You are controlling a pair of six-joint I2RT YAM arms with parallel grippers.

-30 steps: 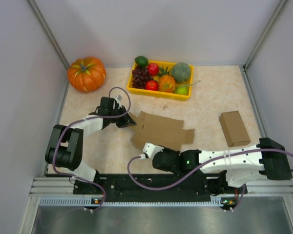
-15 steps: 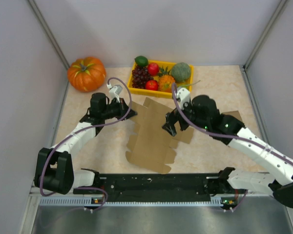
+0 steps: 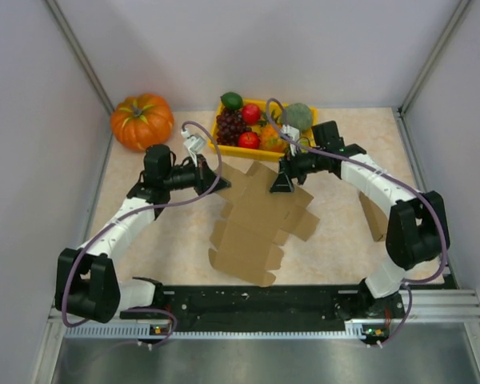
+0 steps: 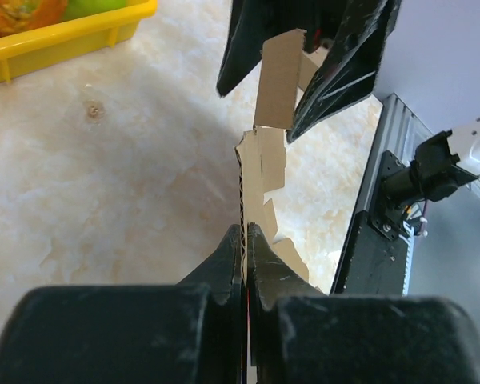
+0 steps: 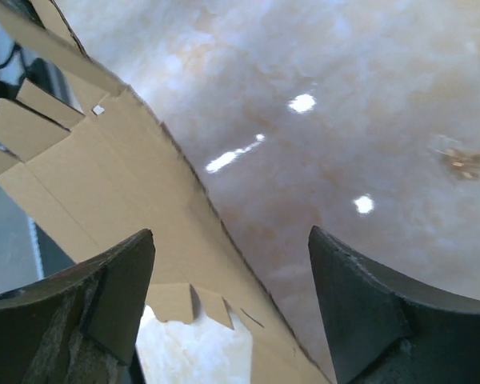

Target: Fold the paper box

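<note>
The flat cardboard sheet (image 3: 252,228) is unfolded over the middle of the desk (image 3: 344,152), its far end held up off the surface, with its long axis running roughly from 12 to 6 o'clock. The left jaws are clamping tight on its far edge at about 10 o'clock, while the right jaws are standing apart at 1 o'clock with a far flap sitting between them, ungripped. Both are working at the far end, so the coming fold is likely depending on the right jaws closing on that flap.

No readable text, labels, brands, numbers or signs in top, left wrist or right wrist views.
</note>
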